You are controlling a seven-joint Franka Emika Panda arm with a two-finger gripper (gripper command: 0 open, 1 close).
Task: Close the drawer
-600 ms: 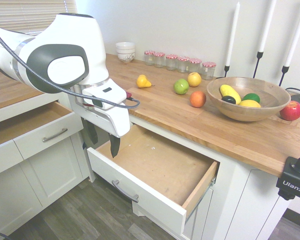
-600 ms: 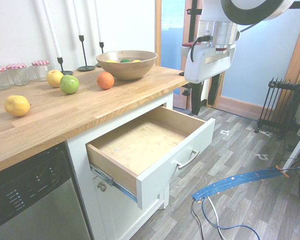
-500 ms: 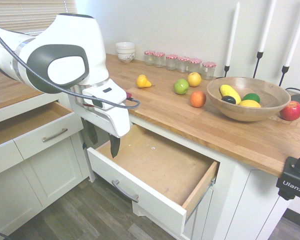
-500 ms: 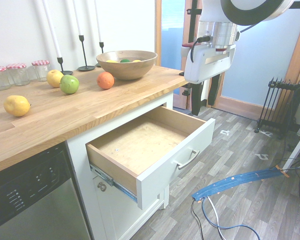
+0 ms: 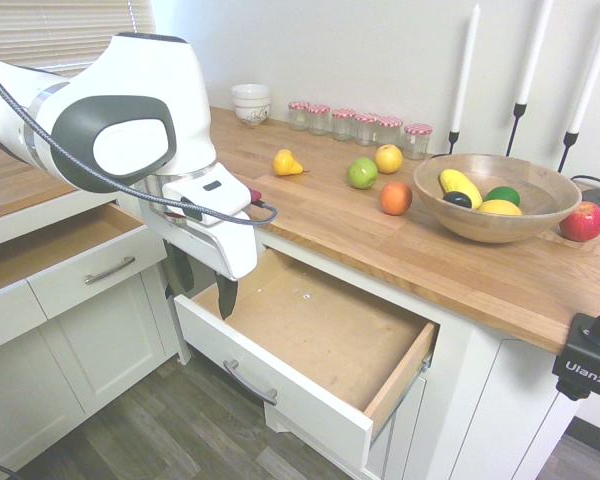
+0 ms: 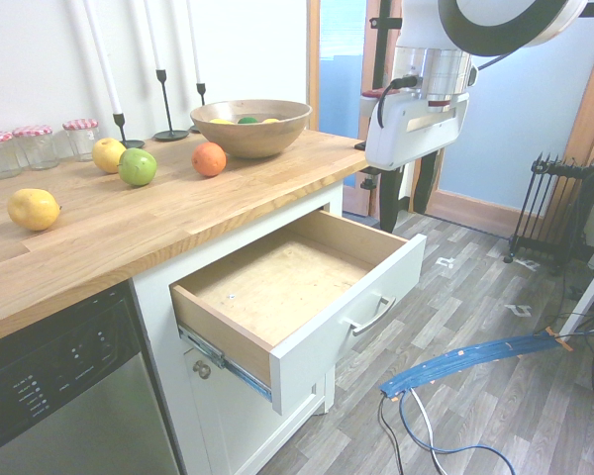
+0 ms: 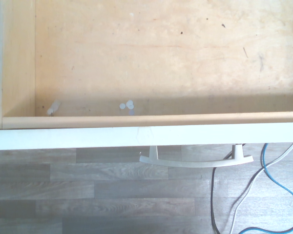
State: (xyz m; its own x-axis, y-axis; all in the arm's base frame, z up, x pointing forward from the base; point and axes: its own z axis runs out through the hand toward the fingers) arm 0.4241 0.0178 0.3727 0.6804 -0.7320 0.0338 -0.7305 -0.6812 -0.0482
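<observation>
Slightly shifted since the earlier frame, the gripper (image 5: 202, 285) sits a little differently over the near end of the drawer in the first exterior view, while the drawer (image 5: 270, 365) itself has not moved. Its two dark fingers stand apart with nothing between them, pointing down.

The drawer juts well out from beneath the wooden countertop (image 5: 315, 215), its brown bottom (image 6: 277, 277) exposed and a metal slide (image 6: 223, 364) showing along one side. Taking the middle of the drawer in the first exterior view as the centre of a clock, the gripper is at about ten o'clock and the curved bar handle (image 5: 248, 383) at about eight. On the countertop, the wide wooden bowl (image 5: 495, 200) lies towards two o'clock. A second drawer (image 5: 98, 272), in the neighbouring cabinet, also stands open at about ten o'clock, further off than the gripper.

The step in hand appears to be the approach: the arm is getting into place and the pushing has yet to begin. The next move probably calls for bringing the fingertips down outside the white front panel (image 6: 348, 322), near the handle, then pressing squarely towards the cabinet. A push close to either end might make the drawer rack on its slides, so a contact near the middle would be safer. Coming down too far inward would put the fingers inside the drawer, where they could not press on the outer face.
</observation>
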